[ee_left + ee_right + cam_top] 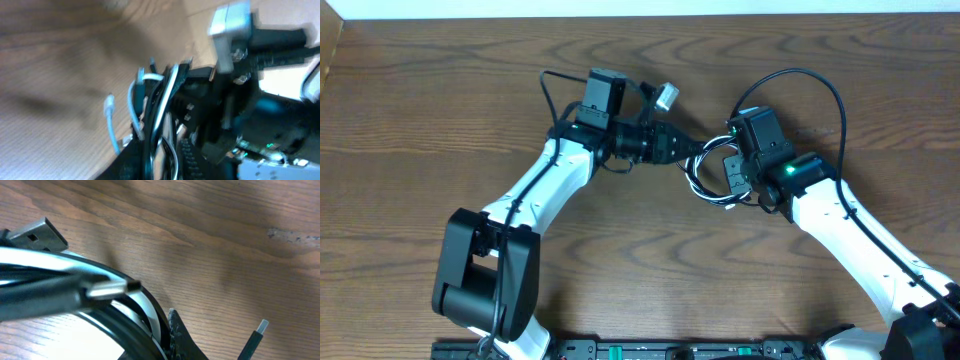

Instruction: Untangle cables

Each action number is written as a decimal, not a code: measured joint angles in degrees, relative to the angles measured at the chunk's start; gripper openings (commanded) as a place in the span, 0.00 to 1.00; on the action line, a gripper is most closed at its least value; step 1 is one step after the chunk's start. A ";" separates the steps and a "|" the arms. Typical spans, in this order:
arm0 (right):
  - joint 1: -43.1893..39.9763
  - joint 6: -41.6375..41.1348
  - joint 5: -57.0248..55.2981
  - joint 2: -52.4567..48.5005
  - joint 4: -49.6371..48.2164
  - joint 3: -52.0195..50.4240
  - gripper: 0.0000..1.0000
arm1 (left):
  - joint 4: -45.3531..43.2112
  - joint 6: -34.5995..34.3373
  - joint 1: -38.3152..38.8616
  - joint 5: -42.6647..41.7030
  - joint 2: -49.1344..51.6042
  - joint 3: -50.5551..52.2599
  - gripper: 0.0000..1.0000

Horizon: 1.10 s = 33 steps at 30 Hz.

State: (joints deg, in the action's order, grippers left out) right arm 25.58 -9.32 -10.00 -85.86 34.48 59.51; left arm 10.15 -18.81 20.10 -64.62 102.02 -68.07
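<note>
The cables hang as one tangle of black and white loops (703, 178) between my two grippers at the table's middle. My left gripper (682, 148) reaches in from the left. In its blurred wrist view a black cord (161, 107) and a white cord (132, 100) run down between the dark fingers (150, 167), which are closing on them. A small white plug (108, 106) hangs free. My right gripper (728, 172) is shut on the bundle. Its wrist view shows a white cord (30, 260) and a black cord (125, 325) against one fingertip (174, 327).
A black USB plug (37, 235) and a silver-tipped plug (112, 287) stick out of the bundle. Another black plug (256, 332) hangs above the wood (225, 240) to the right. Thick black arm wires (825, 85) arc over each wrist.
</note>
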 measured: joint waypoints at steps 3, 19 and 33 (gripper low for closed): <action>-0.57 -0.90 1.55 0.00 0.26 -0.02 0.01 | 3.52 0.20 0.66 2.97 0.00 -0.04 0.08; -11.58 -4.22 23.15 1.36 1.25 1.86 0.01 | 7.30 0.22 0.96 11.69 0.00 -0.07 0.07; -26.49 -6.71 50.77 3.02 0.46 1.95 0.01 | 11.98 0.26 1.51 17.44 0.00 -0.22 0.08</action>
State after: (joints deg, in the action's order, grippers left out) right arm -0.91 -16.03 40.77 -82.85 34.94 61.45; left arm 22.13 -18.55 21.61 -47.18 102.02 -68.29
